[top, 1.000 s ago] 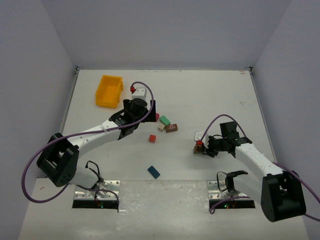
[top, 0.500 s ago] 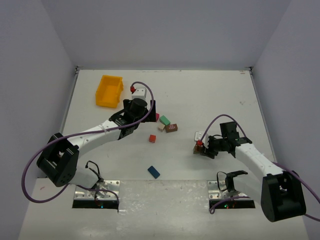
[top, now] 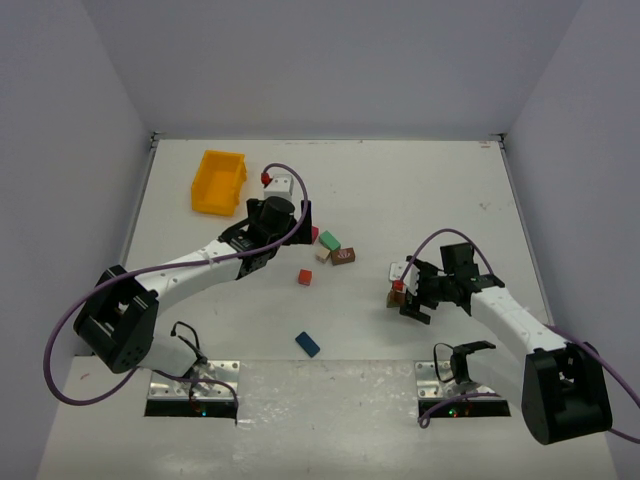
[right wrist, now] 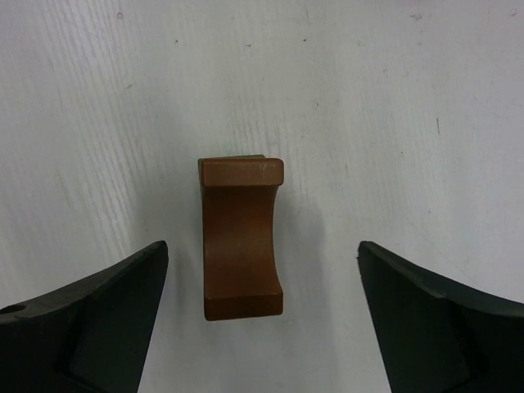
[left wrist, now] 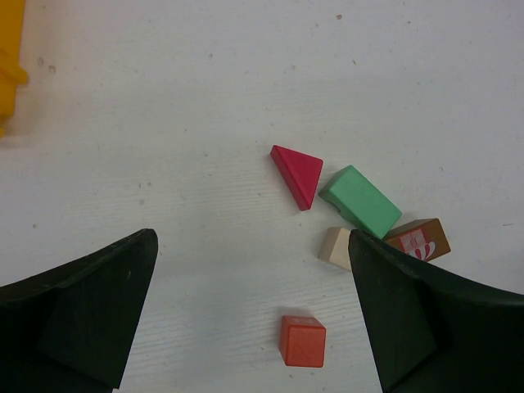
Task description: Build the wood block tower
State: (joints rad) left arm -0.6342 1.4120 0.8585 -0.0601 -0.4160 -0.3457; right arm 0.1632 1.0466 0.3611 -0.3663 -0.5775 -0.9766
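The tower [top: 395, 298] is a short stack right of centre; in the right wrist view its top is a brown block with a concave side [right wrist: 241, 237], and an olive edge [right wrist: 246, 157] shows behind it. My right gripper [right wrist: 260, 246] [top: 412, 292] is open, with a finger on each side of the brown block and neither touching it. My left gripper [left wrist: 252, 236] [top: 300, 225] hangs open over the table. Near it lie loose wood blocks: a magenta prism [left wrist: 297, 173], a green brick [left wrist: 360, 201], a cream piece [left wrist: 336, 247], a brown brick [left wrist: 419, 239] and a red cube [left wrist: 302, 341].
A yellow-orange bin [top: 218, 182] stands at the back left. A blue block [top: 307, 344] lies alone near the front, between the two arm bases. The loose blocks cluster around the table's middle [top: 330, 250].
My right gripper has opened wide and let go of the brown block, which stays on the stack. The left arm and the loose blocks have not moved.
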